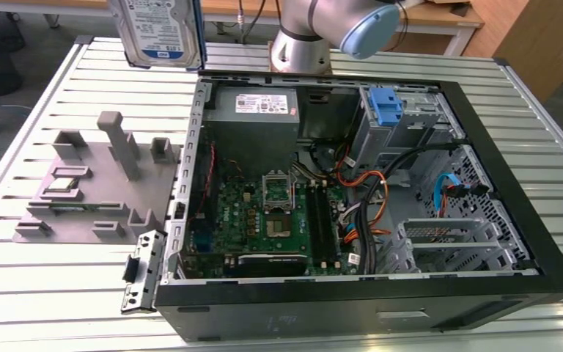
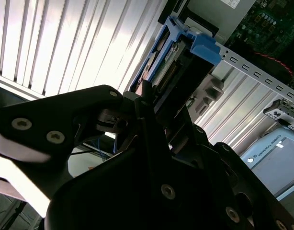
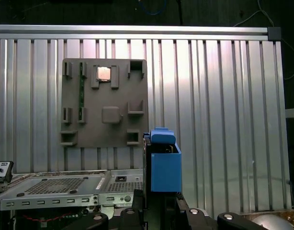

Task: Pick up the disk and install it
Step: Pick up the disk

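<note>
Clamping the disk (image 1: 155,33) in the gripper (image 2: 159,103), closed tight on it, with the blue rails (image 3: 163,165) sticking out beyond the gripper's tip. Carrying it aloft, well clear of the table (image 1: 27,293), touched by nothing but the gripper.

Reads as mid-transfer: lifted, not yet in the case. To do this well, probably:
- hold the grip square so the rails line up with the bay guides
- come in over the case rim, not across it
- steer wide of the cable bundle (image 1: 369,194)
- put no side load on the rails

Below and to one side of the gripper: open computer case (image 1: 340,312). Holds a motherboard (image 1: 262,220), a grey power supply (image 1: 252,103), loose cables, a blue latch (image 1: 384,106) on the drive cage, and a metal bay (image 1: 448,238) that looks empty.

Ahead of the gripper, past the disk's end: grey fixture (image 3: 108,139) lying flat on the table. Holds a small square chip (image 3: 104,73) in one pocket and a thin green strip (image 3: 81,88) in a slot. Other pockets look bare.
</note>
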Controlling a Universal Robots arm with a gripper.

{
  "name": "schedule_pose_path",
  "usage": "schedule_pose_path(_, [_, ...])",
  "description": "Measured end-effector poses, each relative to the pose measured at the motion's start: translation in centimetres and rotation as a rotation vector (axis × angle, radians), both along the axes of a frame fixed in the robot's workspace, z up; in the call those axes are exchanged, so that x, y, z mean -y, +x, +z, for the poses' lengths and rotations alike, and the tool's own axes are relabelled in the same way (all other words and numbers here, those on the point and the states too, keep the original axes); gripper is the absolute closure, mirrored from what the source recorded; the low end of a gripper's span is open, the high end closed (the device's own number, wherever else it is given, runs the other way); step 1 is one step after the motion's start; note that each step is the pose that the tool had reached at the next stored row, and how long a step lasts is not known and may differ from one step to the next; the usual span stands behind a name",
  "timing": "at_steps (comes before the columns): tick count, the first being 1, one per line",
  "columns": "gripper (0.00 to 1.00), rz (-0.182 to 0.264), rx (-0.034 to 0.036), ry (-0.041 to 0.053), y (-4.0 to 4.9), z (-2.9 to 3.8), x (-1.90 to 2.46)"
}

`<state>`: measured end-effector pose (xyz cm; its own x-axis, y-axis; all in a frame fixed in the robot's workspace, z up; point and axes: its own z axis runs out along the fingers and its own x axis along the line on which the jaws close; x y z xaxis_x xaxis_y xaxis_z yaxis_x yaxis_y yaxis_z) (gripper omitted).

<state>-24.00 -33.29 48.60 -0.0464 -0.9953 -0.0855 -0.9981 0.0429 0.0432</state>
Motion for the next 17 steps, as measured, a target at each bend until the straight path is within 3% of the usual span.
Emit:
schedule_pose_path(10, [0.65, 0.0, 0.0001, 0.0001, 0.02, -0.03, 0.94])
schedule_pose_path(17, [0.65, 0.0, 0.0, 0.0, 0.11, -0.03, 0.98])
